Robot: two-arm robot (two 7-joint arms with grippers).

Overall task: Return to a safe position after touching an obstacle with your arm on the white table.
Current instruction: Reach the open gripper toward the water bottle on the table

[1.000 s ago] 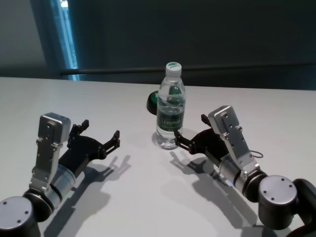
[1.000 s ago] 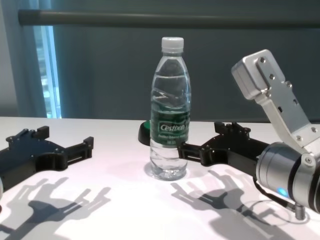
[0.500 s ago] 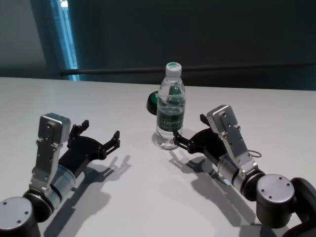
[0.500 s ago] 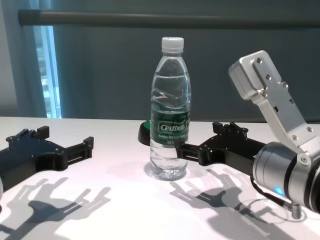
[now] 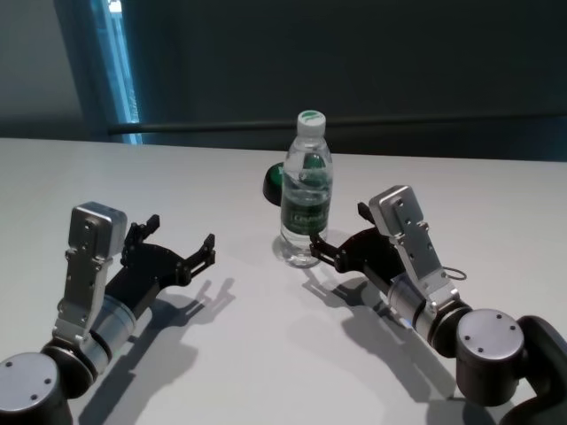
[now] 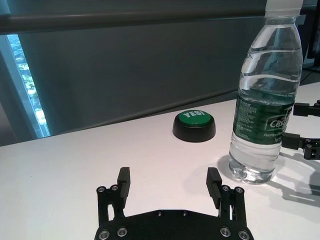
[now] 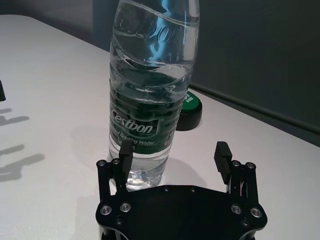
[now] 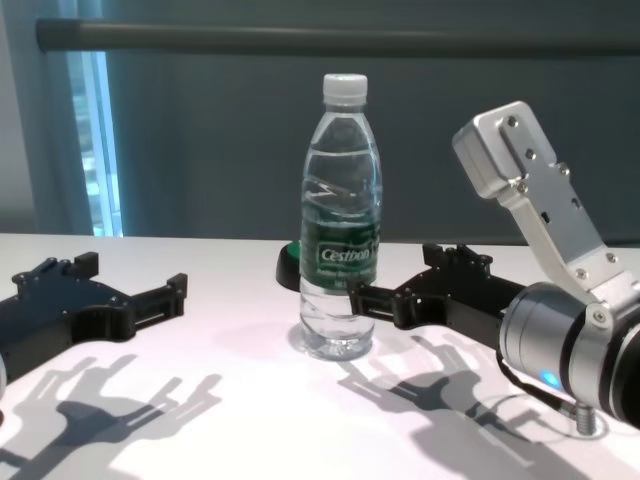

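The obstacle, a tall clear water bottle (image 5: 306, 199) with a white cap and dark green label, stands upright mid-way across the white table (image 5: 266, 354). My right gripper (image 5: 339, 232) lies low just right of it, open and holding nothing. In the chest view one of its fingertips (image 8: 357, 294) sits against the bottle's (image 8: 340, 240) lower side. The right wrist view shows that finger in front of the bottle (image 7: 150, 90), which stands off-centre of the open right gripper (image 7: 173, 147). My left gripper (image 5: 182, 232) rests open and apart on the left.
A low dark round button with a green top (image 5: 273, 183) sits just behind the bottle to its left, also visible as the button (image 6: 194, 125) in the left wrist view. A dark wall and a rail run behind the table's far edge.
My right arm has crept a little to the left, bringing its near finger up to the bottle. The bottle stays upright in place. The left arm has not moved.
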